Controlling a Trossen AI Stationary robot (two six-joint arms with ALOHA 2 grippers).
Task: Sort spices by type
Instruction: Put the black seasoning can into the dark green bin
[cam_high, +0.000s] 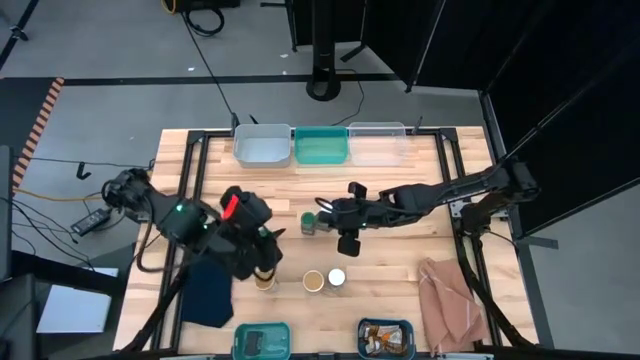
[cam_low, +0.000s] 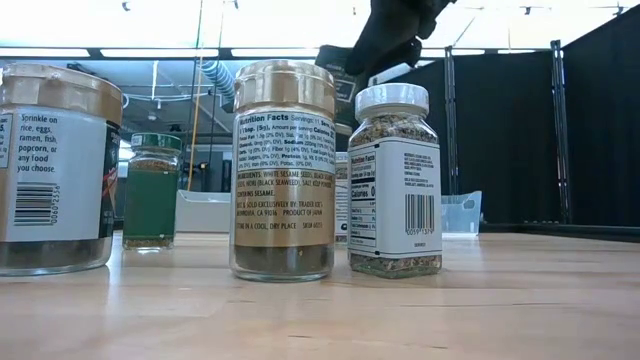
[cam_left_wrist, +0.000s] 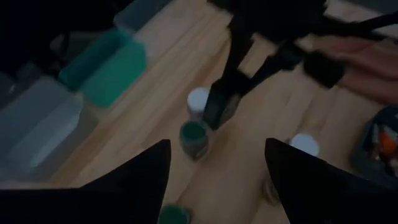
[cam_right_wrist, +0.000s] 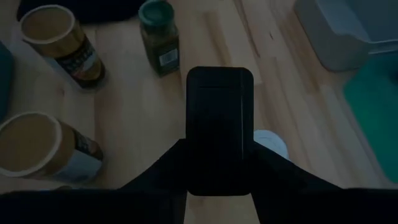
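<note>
My left gripper (cam_high: 262, 245) stands with its jaws spread wide and nothing between them; in my left wrist view the two dark fingers (cam_left_wrist: 146, 171) frame bare wood, with a green-topped round jar (cam_left_wrist: 194, 138) beyond them. That arm reaches in from the left edge of the wooden table (cam_high: 400, 280), its wrist bent down over a tan-topped round jar (cam_high: 264, 279) near the front left, just beside a dark blue cloth (cam_high: 208, 292).

To the right of that jar stand a second tan-topped jar (cam_high: 313, 281) and a white-topped round jar (cam_high: 336, 278), just beside each other. In the low view the two stand close side by side, upright.

Further back, at mid-table, the green-topped jar stands upright, and another white-topped jar (cam_left_wrist: 198, 99) shows just beside it.

My right gripper (cam_high: 347, 238) is clenched on a small dark rectangular box (cam_right_wrist: 219, 127); the right wrist view shows both fingers pressed against its sides, the box held above the table. That arm stretches in from the right edge, nearly level, with its wrist near the green-topped jar.

Along the back edge sit three plastic bins: a pale grey one (cam_high: 262, 147), a teal one (cam_high: 321, 147) and a clear one (cam_high: 377, 143). At the front edge are two small trays (cam_high: 261, 340); the right one (cam_high: 387, 337) holds items I cannot make out. A pinkish-brown cloth (cam_high: 448, 300) lies at the front right.
</note>
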